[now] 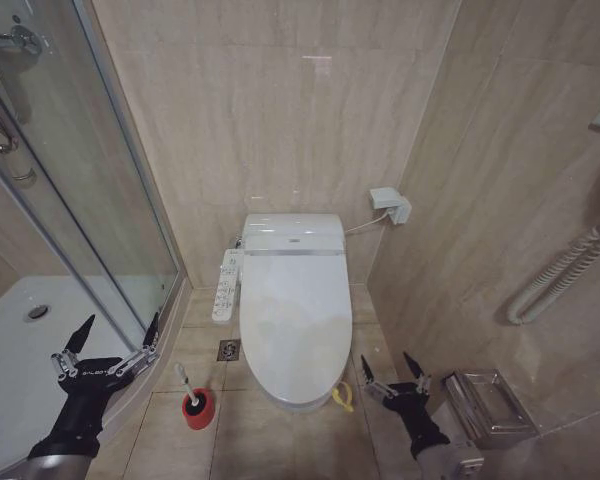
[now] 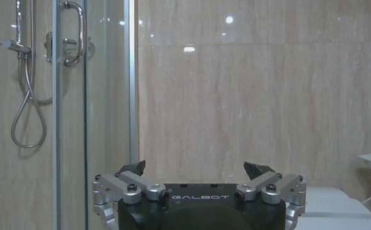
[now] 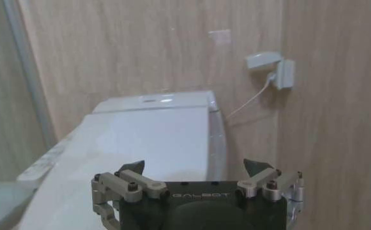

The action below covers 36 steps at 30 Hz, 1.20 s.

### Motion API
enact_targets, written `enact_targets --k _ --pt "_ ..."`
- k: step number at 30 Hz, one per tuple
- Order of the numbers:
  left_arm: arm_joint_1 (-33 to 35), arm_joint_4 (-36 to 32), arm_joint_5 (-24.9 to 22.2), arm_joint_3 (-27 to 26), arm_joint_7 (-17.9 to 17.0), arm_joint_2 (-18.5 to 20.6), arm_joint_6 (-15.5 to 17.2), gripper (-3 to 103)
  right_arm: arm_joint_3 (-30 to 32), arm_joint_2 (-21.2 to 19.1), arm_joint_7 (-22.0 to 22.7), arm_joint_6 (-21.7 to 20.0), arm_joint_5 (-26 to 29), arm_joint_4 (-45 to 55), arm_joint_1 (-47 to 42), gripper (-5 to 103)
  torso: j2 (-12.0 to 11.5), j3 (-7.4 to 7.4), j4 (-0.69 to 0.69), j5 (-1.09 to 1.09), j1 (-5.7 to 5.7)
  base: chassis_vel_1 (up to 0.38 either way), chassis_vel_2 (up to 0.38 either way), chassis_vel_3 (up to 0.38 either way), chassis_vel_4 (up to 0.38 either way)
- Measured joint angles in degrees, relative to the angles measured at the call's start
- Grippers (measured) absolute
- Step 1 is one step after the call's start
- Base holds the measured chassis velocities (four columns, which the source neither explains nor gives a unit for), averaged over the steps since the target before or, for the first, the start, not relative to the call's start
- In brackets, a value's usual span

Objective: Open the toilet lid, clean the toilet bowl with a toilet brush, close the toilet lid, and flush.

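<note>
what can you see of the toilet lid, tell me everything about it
The toilet lid is a large white oval cover of glossy plastic, shut flat over the toilet bowl, hinged at the back below the white rear unit. A small yellow clip sits at its front rim, on the robot's right. Nothing grips it: the right hand hovers open just beyond that clip, the left hand open near the shower glass.
</note>
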Motion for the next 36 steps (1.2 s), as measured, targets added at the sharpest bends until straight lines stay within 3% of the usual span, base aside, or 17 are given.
enact_targets --k 16,36 --pt "0.0 0.0 0.0 0.0 0.0 0.0 0.0 100 0.3 0.3 -0.9 4.4 -3.6 -9.2 2.2 100 0.0 0.01 -0.02 0.0 0.02 0.0 0.0 0.0 0.0" --pt "0.0 0.0 0.0 0.0 0.0 0.0 0.0 100 1.4 -4.6 -3.9 7.4 -4.0 -23.3 11.2 100 0.0 0.01 -0.01 0.01 0.02 0.0 0.0 0.0 0.0"
